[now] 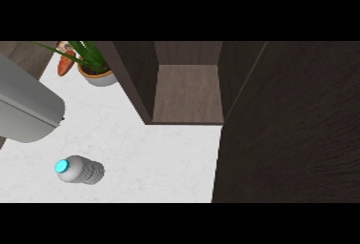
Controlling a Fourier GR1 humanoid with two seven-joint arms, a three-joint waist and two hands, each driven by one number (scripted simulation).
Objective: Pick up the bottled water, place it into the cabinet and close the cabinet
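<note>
Nearest to me, at the lower left of the frame, the bottled water (79,169) sits on the white marbled counter (162,152), seen nearly from above so that its bright blue cap faces me and its ribbed grey body shows behind it. Neither of my hands appears anywhere in view, so I cannot tell how open they are or whether they have hold of anything. At the left edge, above the bottle, a large rounded grey shape (25,107) juts into the frame; I cannot tell what it is. The dark wooden cabinet door (295,128) fills the right side, swung open. Beyond it, at the upper centre, the cabinet (186,93) stands open, its brown shelf bare. In the upper left a potted plant (95,69) rests on the counter, with a carrot (65,64) just beside it.
</note>
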